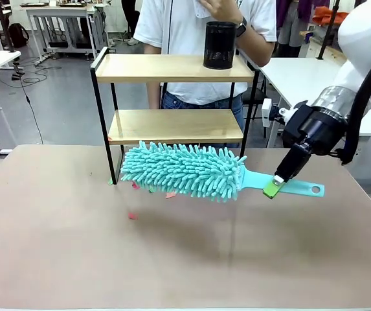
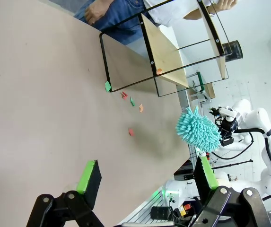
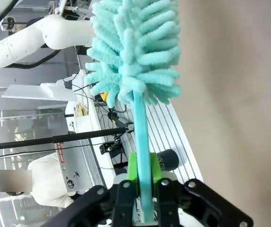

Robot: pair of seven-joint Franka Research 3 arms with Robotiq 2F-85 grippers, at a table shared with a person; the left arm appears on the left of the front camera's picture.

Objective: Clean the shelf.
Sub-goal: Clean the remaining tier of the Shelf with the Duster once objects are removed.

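Shelf (image 1: 172,68): stood on the surface (image 1: 75,259) near the middle of its far edge; two light wooden boards in a thin black frame; seen tipped sideways in the left wrist view (image 2: 166,52).
Top board: a black mesh cup (image 1: 219,45) stood upright near its right end.
Lower board: a small orange scrap (image 2: 159,71) lay at its front edge.
Duster (image 1: 185,170): teal, with a shaggy microfibre head and a flat handle (image 1: 302,188); the head hung just in front of the shelf's lower tier, clear of the surface, with a shadow under it.
Right jaws: clamped on the duster's handle, behind the head, a green pad (image 3: 132,168) pressed to each flat side.
Left jaws: apart, nothing between them, green pads (image 2: 87,176) held over bare surface well away from the shelf.
Paper scraps (image 2: 131,132): red, green and orange bits lay scattered on the surface by the shelf's front left leg, one red bit (image 1: 132,216) farther toward the near edge.
Person (image 1: 191,26): stood behind the shelf in a white shirt and jeans, one hand (image 1: 221,10) raised.
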